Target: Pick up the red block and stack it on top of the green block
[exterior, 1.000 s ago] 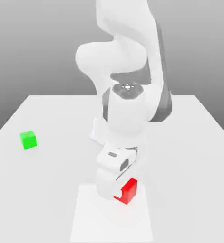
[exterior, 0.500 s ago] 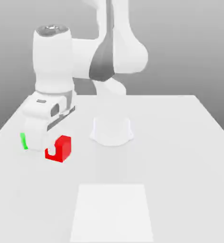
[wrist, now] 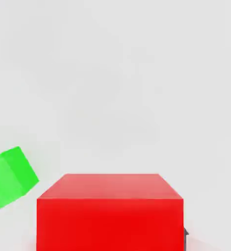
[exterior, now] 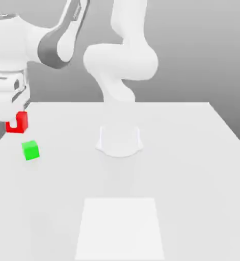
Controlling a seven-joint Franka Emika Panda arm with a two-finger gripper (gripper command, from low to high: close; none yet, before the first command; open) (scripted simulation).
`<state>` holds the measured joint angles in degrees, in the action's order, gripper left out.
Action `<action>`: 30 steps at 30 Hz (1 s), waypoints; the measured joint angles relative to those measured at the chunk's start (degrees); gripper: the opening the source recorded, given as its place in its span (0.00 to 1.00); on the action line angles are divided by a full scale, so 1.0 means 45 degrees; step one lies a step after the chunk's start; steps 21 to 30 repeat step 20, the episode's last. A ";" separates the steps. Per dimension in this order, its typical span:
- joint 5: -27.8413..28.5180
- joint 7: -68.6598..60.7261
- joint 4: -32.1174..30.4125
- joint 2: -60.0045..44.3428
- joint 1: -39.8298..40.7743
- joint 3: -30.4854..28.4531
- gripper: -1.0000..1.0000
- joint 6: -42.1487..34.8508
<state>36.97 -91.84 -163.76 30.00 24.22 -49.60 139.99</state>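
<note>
Item 1: red block [exterior: 19, 122]. Small bright red cube, plain smooth faces. Loc.: lifted off the worktop [exterior: 193, 168], at the exterior view's far left, clamped in the jaws of the gripper [exterior: 12, 124]. A white finger covers part of its front face, so the visible red reads as a notched shape. In the hand view the red block [wrist: 110, 213] sits close to the camera, top face and one side face showing, edges square to the frame.

Item 2: green block [exterior: 30, 150]. Small bright green cube, plain faces. Loc.: resting on the worktop near its edge on the exterior view's left, below and slightly toward the exterior view's right of the red block; the two are apart, not touching, not aligned one over the other. In the hand view the green block [wrist: 9, 179] lies off to one side of the red cube, turned at an angle to it, partly cut by the frame edge.

Item 3: gripper. White, pointing down, jaws shut on the red block, one finger per side.

Item 4: arm [exterior: 119, 61]. White w/ grey joint sections; base [exterior: 119, 140] stands mid-worktop, upper links reach over toward the exterior view's left.

Item 5: worktop. Pale grey-white, flat. Brighter white rectangular patch [exterior: 119, 227] on its near part, well apart from both cubes.

Backdrop: plain grey.
</note>
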 joint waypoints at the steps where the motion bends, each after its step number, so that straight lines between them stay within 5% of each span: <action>1: 0.0250 -0.0661 -0.0037 -0.0040 0.0170 -0.0432 0.00 0.0077; 7: 0.1336 -0.4191 -0.0223 -0.1099 0.0301 -0.3325 0.00 0.1307; 11: 0.0277 -0.5237 -0.0297 -0.3336 -0.2169 -0.5940 0.00 0.3681; 13: 0.0280 -0.5237 -0.0296 -0.3337 -0.2168 -0.5939 0.00 0.3671; 14: 0.0281 -0.5237 -0.0296 -0.3337 -0.2167 -0.5939 1.00 0.3666; 30: 0.0281 -0.5237 -0.0296 -0.3337 -0.2167 -0.5939 1.00 0.3666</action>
